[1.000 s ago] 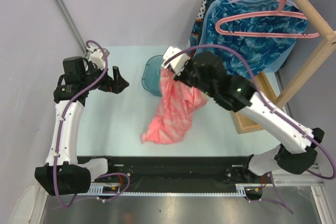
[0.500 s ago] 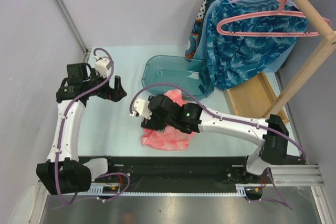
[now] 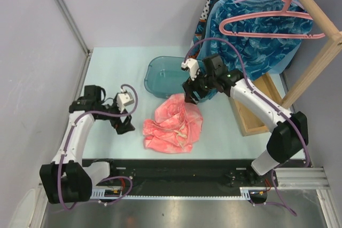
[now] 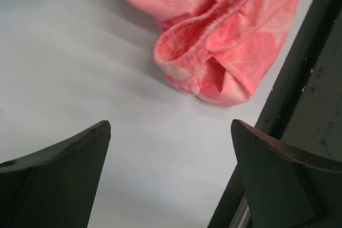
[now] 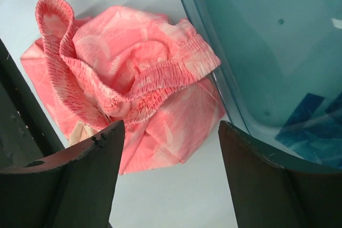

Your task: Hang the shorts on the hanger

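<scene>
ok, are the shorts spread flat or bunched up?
Bunched up. The shorts lie as a crumpled heap on the table, fabric folded over itself in both wrist views.

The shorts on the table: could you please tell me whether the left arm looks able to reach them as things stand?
Probably yes: the open left claw faces the shorts, with only table surface showing between them.

Teal tub (image 3: 163, 76) on a pale table (image 3: 109, 68), with clothes beside.
Just right of the tub hang blue patterned garments (image 3: 251, 52) on a wooden rack (image 3: 312, 71); their lower part hides some of the tub's right end.
</scene>
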Action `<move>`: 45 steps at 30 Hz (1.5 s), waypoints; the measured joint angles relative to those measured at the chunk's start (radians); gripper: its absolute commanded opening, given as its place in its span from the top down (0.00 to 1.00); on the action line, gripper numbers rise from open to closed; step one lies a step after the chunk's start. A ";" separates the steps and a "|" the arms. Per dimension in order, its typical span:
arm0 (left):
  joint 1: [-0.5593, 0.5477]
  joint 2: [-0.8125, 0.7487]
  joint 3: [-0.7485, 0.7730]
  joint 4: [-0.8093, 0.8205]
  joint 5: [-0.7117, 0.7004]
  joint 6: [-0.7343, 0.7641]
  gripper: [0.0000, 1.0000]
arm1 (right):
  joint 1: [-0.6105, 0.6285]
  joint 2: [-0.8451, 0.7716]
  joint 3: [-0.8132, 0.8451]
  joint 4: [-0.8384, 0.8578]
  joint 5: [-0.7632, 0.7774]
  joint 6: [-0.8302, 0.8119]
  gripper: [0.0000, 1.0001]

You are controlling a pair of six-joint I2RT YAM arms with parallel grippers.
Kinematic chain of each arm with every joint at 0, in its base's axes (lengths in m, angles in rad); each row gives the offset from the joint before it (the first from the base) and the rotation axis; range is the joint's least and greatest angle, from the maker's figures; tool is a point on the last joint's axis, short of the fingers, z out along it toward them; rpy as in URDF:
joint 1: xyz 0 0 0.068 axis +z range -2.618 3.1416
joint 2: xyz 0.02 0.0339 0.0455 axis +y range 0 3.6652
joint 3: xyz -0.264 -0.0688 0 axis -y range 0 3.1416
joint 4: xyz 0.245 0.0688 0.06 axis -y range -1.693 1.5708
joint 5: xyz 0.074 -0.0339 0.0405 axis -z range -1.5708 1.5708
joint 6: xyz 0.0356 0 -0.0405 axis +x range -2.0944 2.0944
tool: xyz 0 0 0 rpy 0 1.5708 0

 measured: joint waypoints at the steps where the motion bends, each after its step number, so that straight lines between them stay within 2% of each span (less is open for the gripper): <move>1: -0.023 -0.008 -0.021 0.011 -0.001 0.011 0.01 | -0.003 0.011 0.000 0.004 -0.008 0.000 0.25; 5: -0.220 -0.018 -0.099 0.135 -0.055 0.007 0.00 | -0.009 0.085 0.000 0.037 -0.023 0.000 0.26; 8: -0.318 -0.015 -0.154 0.238 -0.099 -0.024 0.00 | -0.010 0.132 0.000 0.063 -0.021 -0.011 0.26; 14: -0.351 0.013 -0.169 0.356 -0.140 -0.064 0.00 | -0.025 0.199 0.000 0.144 -0.025 -0.007 0.19; 19: -0.360 0.039 -0.170 0.412 -0.160 -0.071 0.00 | -0.051 0.240 0.001 0.214 -0.053 0.027 0.20; 25: -0.379 0.097 -0.170 0.455 -0.176 -0.086 0.00 | -0.053 0.307 0.037 0.233 -0.099 0.053 0.35; 27: -0.388 0.108 -0.170 0.461 -0.177 -0.087 0.00 | -0.053 0.324 0.052 0.227 -0.110 0.057 0.44; 28: -0.390 0.112 -0.170 0.463 -0.177 -0.089 0.02 | -0.052 0.331 0.059 0.223 -0.114 0.059 0.51; 30: -0.392 0.113 -0.170 0.468 -0.176 -0.094 0.06 | -0.053 0.337 0.070 0.215 -0.125 0.061 0.57; 31: -0.392 0.114 -0.170 0.471 -0.176 -0.095 0.11 | -0.055 0.338 0.074 0.209 -0.129 0.065 0.70; 33: -0.392 0.115 -0.170 0.472 -0.175 -0.097 0.16 | -0.060 0.338 0.087 0.197 -0.140 0.072 0.83; 34: -0.392 0.116 -0.170 0.471 -0.175 -0.099 0.21 | -0.062 0.338 0.092 0.193 -0.144 0.064 0.98; 35: -0.392 0.117 -0.170 0.471 -0.175 -0.101 0.35 | -0.066 0.338 0.098 0.184 -0.151 0.066 1.00; 36: -0.393 0.117 -0.170 0.470 -0.175 -0.102 0.42 | -0.069 0.338 0.101 0.176 -0.156 0.060 1.00; 37: -0.393 0.117 -0.170 0.469 -0.175 -0.109 0.54 | -0.073 0.337 0.106 0.165 -0.162 0.063 1.00; 39: -0.393 0.117 -0.170 0.467 -0.174 -0.117 0.66 | -0.082 0.335 0.113 0.138 -0.166 0.063 1.00; 40: -0.394 0.117 -0.170 0.465 -0.175 -0.125 0.81 | -0.086 0.332 0.114 0.129 -0.167 0.063 1.00; 42: -0.394 0.113 -0.167 0.458 -0.174 -0.137 0.99 | -0.095 0.319 0.115 0.106 -0.166 0.066 1.00; 45: -0.395 0.092 -0.141 0.425 -0.179 -0.153 1.00 | -0.109 0.272 0.126 0.067 -0.150 0.084 1.00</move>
